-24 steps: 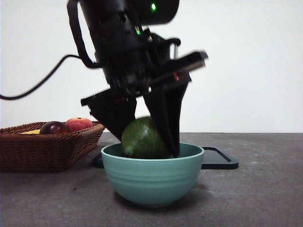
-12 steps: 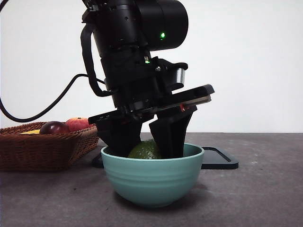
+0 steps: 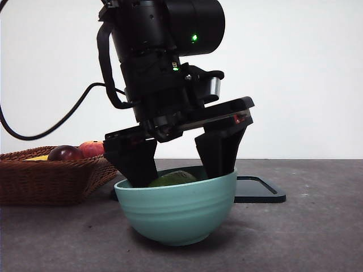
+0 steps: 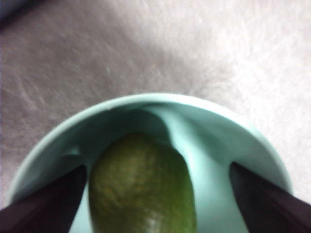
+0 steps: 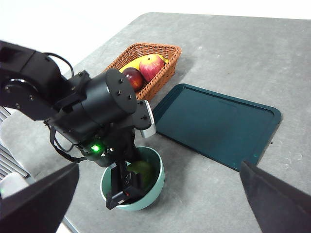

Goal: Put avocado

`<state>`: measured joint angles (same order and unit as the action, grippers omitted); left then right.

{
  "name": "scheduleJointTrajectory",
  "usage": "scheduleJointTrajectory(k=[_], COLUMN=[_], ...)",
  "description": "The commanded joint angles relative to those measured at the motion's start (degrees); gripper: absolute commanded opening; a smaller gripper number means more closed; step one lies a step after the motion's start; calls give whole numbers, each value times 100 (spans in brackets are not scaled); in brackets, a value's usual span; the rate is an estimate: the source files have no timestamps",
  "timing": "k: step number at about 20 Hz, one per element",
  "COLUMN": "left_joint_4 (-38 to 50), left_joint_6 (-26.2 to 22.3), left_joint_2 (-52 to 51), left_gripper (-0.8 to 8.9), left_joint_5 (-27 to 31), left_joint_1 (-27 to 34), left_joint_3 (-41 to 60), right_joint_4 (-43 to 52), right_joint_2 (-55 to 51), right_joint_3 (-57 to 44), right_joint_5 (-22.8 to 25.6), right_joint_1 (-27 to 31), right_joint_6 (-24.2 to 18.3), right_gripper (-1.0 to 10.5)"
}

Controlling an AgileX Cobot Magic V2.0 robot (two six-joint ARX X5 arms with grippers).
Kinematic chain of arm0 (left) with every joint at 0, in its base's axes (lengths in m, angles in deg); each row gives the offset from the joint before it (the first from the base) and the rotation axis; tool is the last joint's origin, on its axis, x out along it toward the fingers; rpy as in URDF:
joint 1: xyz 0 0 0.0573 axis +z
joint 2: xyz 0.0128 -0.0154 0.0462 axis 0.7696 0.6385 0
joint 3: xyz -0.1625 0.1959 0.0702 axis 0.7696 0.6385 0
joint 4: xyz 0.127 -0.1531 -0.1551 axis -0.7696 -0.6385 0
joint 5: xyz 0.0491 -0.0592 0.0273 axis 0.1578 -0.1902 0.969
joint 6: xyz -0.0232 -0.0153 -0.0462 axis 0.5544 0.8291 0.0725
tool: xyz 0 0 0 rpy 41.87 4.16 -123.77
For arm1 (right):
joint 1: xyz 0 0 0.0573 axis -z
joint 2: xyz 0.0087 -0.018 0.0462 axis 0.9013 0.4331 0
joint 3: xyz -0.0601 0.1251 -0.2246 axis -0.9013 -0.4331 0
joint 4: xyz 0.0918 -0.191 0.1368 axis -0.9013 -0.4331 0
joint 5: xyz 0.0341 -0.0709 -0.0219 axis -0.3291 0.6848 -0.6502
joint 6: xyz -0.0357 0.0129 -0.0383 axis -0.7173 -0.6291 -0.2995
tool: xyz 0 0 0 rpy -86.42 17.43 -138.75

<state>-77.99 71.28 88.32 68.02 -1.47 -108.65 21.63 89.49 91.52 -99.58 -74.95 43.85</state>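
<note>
**A:** Where is your avocado (image 3: 173, 179) at this moment?

**B:** You have it lying inside the teal bowl (image 3: 176, 209), on the bowl's floor. From the front you see only its green top above the rim; your left wrist camera shows it (image 4: 141, 187) filling the middle of the bowl (image 4: 214, 126).

**A:** And your left claw (image 3: 180, 167)?

**B:** It reaches down into the bowl from above, and it is released: the two black jaws are spread wide, one on each side of the avocado. In your left wrist view the far jaw is clearly apart from the fruit; the nearer one sits just beside it, and you cannot tell whether it touches. The bowl looks slightly tilted in the front view.

**A:** Your right claw (image 5: 160, 204)?

**B:** It waits high above the desk (image 5: 233, 58), jaws wide apart and gripping nothing, looking down on the scene.

**A:** What else do you have on the desk?

**B:** A dark green tray (image 5: 214, 124) lies just beside the bowl, and a wicker basket (image 5: 163, 73) stands near the tray's end. The basket contains a dark maroon fruit (image 5: 131, 76), a red-orange fruit (image 5: 151, 65) and something yellow behind them.
</note>
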Motion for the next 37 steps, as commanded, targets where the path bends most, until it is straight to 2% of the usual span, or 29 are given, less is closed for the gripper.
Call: scheduleJointTrajectory(k=[1, 6, 8, 13, 20, 27, 32, 37], left_joint_4=[-229, -551, -754, -1523, -1934, -2009, -1993, -2194], left_joint_6=[-109, -197, -446, -785, -800, -647, -354, -76], left_joint_2=[114, -417, -804, -1991, -4194, -6319, -7554, -8063], left_gripper=[500, 499, 499, 500, 500, 527, 536, 531], left_joint_5=[-66, -63, -35, 404, 1231, 1294, 1294, 1294], left_joint_1=[-74, -146, -157, -142, 9, 94, 94, 94], left_joint_3=[-273, -518, -518, -507, -306, 588, 1427, 1663], right_joint_4=[79, 79, 96, 116, 116, 153, 485, 538], right_joint_2=[11, 13, 13, 15, 31, 197, 780, 1932], right_joint_3=[94, 94, 94, 94, 94, 94, 96, 105], right_joint_5=[-2, 0, 2, 46, 177, 173, 240, 944], right_joint_1=[-24, -24, -24, -26, -26, -81, -560, -1650], right_joint_6=[-39, -39, -42, -42, 2, 157, 417, 570], right_gripper=[616, 616, 616, 615, 615, 615, 615, 615])
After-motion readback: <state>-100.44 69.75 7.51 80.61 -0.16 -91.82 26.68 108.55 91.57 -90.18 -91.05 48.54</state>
